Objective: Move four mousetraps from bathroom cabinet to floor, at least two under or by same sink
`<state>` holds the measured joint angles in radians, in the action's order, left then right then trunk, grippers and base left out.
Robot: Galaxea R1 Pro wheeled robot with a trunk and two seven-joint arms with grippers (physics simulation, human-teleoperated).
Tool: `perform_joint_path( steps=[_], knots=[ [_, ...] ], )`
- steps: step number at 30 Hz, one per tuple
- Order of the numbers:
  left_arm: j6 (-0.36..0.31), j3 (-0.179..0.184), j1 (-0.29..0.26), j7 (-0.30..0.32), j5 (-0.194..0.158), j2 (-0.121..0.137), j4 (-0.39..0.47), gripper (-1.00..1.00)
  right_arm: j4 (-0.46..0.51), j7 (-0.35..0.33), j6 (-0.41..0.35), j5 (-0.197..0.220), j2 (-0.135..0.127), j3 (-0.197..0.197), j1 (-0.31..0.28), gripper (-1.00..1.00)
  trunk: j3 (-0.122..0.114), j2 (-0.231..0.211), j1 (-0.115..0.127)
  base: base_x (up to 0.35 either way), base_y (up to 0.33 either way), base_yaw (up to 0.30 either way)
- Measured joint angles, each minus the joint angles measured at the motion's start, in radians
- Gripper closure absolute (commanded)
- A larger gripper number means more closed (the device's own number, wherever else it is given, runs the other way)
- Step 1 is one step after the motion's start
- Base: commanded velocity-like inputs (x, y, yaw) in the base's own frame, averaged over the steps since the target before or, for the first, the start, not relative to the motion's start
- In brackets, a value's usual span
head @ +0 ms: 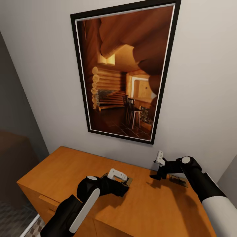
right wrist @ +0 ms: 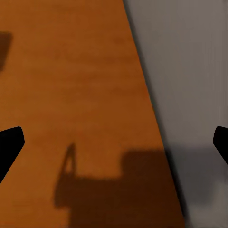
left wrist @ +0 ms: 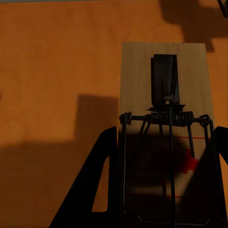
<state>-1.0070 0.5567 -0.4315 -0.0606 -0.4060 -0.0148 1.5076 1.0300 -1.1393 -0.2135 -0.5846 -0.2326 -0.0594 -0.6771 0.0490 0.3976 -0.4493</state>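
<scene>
Here, left fingers (left wrist: 164, 190) spread around a half-hidden mousetrap (left wrist: 164, 95) on the cabinet (head: 65, 171), right fingers (right wrist: 114, 142) wide apart, empty.

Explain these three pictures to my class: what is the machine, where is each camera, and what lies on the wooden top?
It is a simulated two-armed robot. The head camera looks down over both arms at an orange cabinet below a framed picture. Each wrist camera looks along its gripper's fingers. The left gripper has its fingers on either side of a mousetrap lying on the cabinet top; whether it grips is unclear. The right gripper is open, with another mousetrap lying beside it.
</scene>
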Motion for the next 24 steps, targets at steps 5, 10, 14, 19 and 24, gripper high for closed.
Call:
perform_joint_path(
  steps=[5, 10, 14, 19, 24],
  knots=[
    [0.002, -0.004, 0.0, 0.0, 0.001, 0.003, 0.001, 1.0, 0.0, 0.005, 0.0, -0.001, 0.0, 0.0, 0.0, -1.0, 0.0, 0.0, 0.0, 0.0, 0.0, 0.0],
    [0.003, -0.013, 0.0, 0.0, 0.003, 0.006, 0.001, 1.0, 0.001, 0.008, 0.0, -0.001, 0.001, 0.0, 0.0, -1.0, 0.0, 0.0, 0.0, 0.0, 0.0, 0.0],
    [0.002, -0.034, 0.0, 0.0, 0.001, 0.005, 0.001, 1.0, 0.001, 0.009, 0.0, -0.001, 0.003, -0.001, 0.0, -1.0, 0.0, 0.0, 0.0, 0.0, 0.0, 0.0],
    [0.001, -0.04, 0.0, 0.004, -0.003, 0.003, 0.001, 1.0, 0.001, 0.01, 0.0, -0.001, 0.004, -0.002, 0.0, -1.0, 0.0, 0.0, 0.0, 0.0, 0.0, 0.0],
    [0.0, -0.041, 0.0, 0.004, -0.003, 0.005, 0.0, 1.0, 0.001, 0.009, 0.0, -0.001, 0.003, 0.0, 0.0, -1.0, 0.0, 0.0, 0.0, 0.0, 0.0, 0.0]
  ],
)
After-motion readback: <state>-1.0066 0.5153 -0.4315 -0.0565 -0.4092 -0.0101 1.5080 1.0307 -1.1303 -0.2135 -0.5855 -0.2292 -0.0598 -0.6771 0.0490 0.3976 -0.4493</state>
